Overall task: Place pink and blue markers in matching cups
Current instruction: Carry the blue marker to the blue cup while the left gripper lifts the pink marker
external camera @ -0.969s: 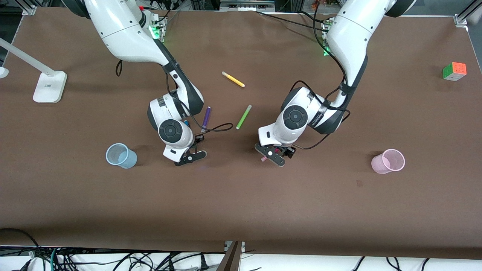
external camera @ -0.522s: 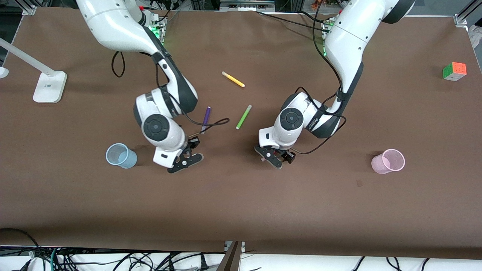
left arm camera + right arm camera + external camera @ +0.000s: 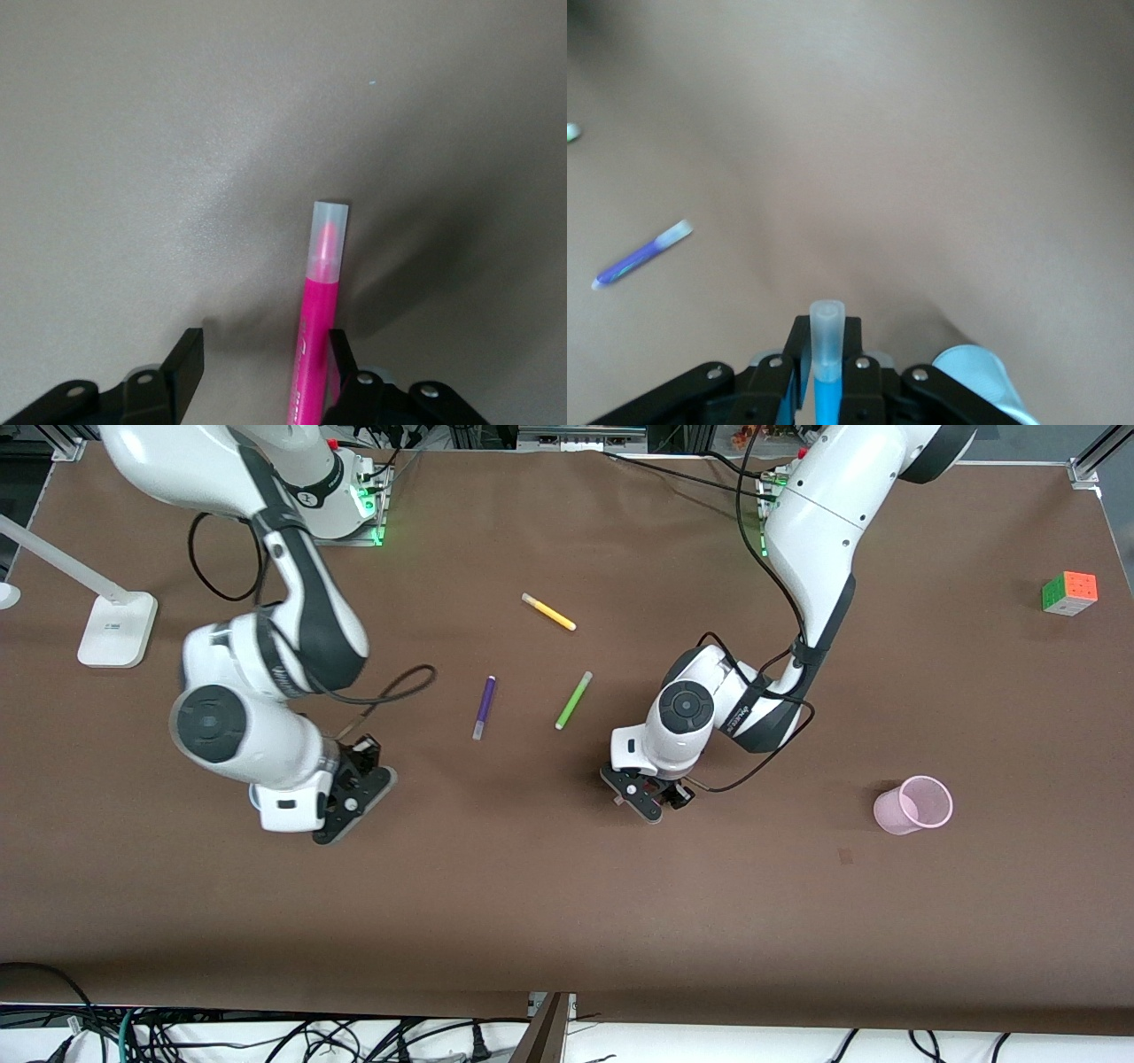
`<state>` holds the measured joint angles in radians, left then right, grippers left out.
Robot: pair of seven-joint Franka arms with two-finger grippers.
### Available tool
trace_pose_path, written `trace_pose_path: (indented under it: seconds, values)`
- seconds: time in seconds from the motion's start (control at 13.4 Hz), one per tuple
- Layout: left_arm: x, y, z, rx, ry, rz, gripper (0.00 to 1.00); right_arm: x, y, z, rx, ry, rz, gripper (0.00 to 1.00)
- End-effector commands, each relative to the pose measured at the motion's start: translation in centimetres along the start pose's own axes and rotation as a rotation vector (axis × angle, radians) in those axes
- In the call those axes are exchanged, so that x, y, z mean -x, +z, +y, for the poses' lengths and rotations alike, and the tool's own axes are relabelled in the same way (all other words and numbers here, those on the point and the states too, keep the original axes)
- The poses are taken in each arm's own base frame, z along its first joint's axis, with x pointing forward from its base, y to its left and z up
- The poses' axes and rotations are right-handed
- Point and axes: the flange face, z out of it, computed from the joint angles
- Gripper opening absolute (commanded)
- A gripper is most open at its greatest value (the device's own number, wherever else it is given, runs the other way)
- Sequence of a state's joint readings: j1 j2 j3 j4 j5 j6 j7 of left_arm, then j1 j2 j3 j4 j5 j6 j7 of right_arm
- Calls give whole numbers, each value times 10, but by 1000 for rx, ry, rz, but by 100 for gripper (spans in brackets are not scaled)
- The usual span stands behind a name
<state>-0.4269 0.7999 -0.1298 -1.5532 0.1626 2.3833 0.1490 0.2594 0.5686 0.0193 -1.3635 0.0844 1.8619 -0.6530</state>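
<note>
The brown table carries a pink cup, purple pen, green pen, yellow pen, cube.

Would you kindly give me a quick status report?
Right gripper shut on blue marker, over blue cup. Left gripper open around pink marker. Pink cup unobstructed.

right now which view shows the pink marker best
The left wrist view: the magenta-pink felt-tip marker with its pale translucent cap fills the middle, against one finger of the left gripper. The front view shows only its cap tip; the right wrist view, nothing.
</note>
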Motion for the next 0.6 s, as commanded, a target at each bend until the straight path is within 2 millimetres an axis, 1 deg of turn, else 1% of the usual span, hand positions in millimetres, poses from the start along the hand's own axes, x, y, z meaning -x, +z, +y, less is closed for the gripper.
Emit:
trace_pose_path:
  seconds: [0.0, 0.07, 0.15, 0.22, 0.3, 0.37, 0.45, 0.52]
  values:
    - [0, 7, -2, -39, 58, 12, 62, 29, -12, 29, -76, -152, 61, 17]
    - [1, 11, -2, -40, 61, 9, 62, 39, -12, 39, -106, -194, 85, 17]
    - [0, 11, -2, -43, 64, 15, 62, 51, -13, 50, -136, -223, 106, 17]
    - [0, 11, -2, -44, 67, 19, 57, 64, -12, 62, -150, -253, 122, 17]
    - [-1, 10, -2, -44, 75, 21, 39, 75, -12, 74, -158, -302, 150, 17]
    - [-1, 9, -3, -45, 96, 20, 15, 83, -10, 84, -172, -368, 188, 17]
    - [1, 6, -10, -48, 104, 23, 0, 94, -8, 94, -186, -420, 232, 17]
    - [3, 4, -21, -49, 99, 23, 0, 104, -1, 104, -197, -459, 264, 17]
